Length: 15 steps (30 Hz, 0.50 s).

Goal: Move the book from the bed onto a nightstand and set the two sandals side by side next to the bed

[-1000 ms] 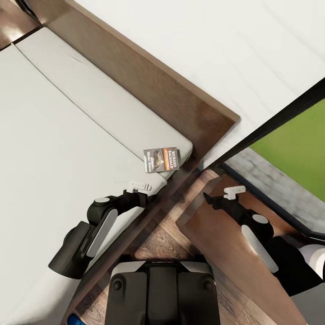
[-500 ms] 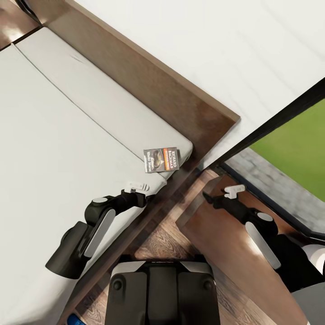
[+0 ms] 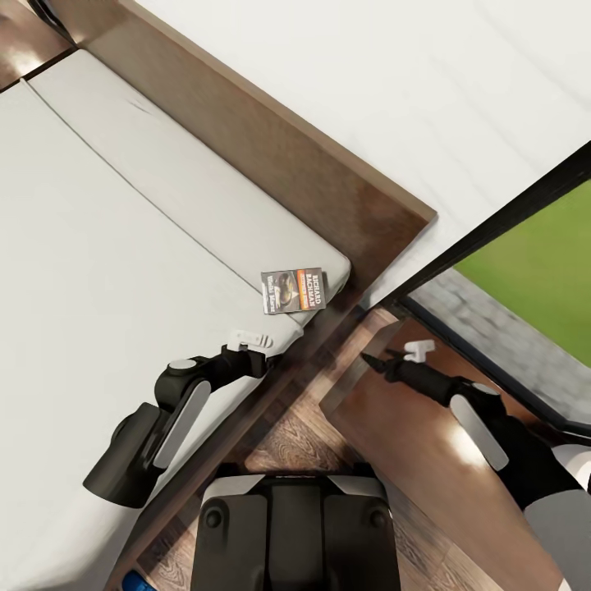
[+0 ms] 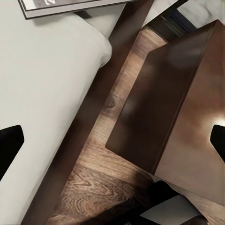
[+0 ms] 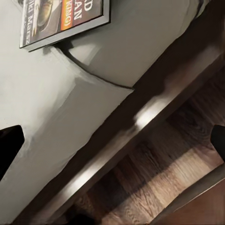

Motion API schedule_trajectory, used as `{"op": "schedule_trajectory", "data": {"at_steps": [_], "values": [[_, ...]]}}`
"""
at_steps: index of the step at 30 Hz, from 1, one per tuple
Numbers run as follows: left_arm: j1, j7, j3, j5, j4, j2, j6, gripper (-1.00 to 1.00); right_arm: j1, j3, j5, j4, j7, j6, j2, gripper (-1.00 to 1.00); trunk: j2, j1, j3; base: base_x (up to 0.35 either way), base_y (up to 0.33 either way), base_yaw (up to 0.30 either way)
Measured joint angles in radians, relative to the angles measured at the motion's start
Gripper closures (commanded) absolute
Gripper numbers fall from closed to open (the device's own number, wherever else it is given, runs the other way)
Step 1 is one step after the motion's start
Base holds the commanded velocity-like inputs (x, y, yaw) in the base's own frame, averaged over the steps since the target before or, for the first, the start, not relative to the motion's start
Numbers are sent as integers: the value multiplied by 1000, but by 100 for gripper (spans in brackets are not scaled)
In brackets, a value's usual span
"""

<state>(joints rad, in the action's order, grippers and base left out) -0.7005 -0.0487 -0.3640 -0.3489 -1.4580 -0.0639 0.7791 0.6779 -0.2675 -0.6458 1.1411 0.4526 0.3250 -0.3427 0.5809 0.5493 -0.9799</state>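
The book (image 3: 293, 290), dark with an orange band, lies flat on the pale mattress at the corner of the bed (image 3: 123, 271), close to the headboard. My left gripper (image 3: 250, 338) hovers over the mattress edge just short of the book, open and empty. The left wrist view has the book (image 4: 70, 5) ahead of the gripper (image 4: 112, 143) and the nightstand (image 4: 178, 103) to one side. My right gripper (image 3: 400, 355) is over the nightstand (image 3: 394, 435), pointing at the bed, open; its wrist view has the book (image 5: 61, 18). A blue sliver of sandal (image 3: 133, 583) shows by the robot's base.
The dark wooden headboard (image 3: 271, 156) runs diagonally against the white wall. A strip of wood floor (image 3: 295, 443) separates the bed rail from the nightstand. A black-framed window (image 3: 509, 238) stands right of the nightstand. My base (image 3: 291, 533) sits in the gap.
My right arm has swung a little toward the bed, its gripper turning and shifting left over the nightstand. The left arm drew back slightly a second ago, then held. The book has not moved.
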Motion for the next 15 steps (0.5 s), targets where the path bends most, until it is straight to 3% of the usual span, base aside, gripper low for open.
{"op": "schedule_trajectory", "data": {"at_steps": [7,9,14,15], "values": [[0,-2,-1,0,0,0,-1,-100,1,105,-4,-16,106,27,1,-100,0,0,0,0,0,0],[0,-2,-2,0,0,0,-1,-100,1,147,-4,-22,164,62,1,-100,0,0,0,0,0,0],[0,-2,-2,0,0,0,-1,-100,1,195,-2,-26,260,104,1,-100,0,0,0,0,0,0],[0,-2,-2,0,0,0,-1,-100,1,219,-2,-26,290,115,1,-100,0,0,0,0,0,0]]}}
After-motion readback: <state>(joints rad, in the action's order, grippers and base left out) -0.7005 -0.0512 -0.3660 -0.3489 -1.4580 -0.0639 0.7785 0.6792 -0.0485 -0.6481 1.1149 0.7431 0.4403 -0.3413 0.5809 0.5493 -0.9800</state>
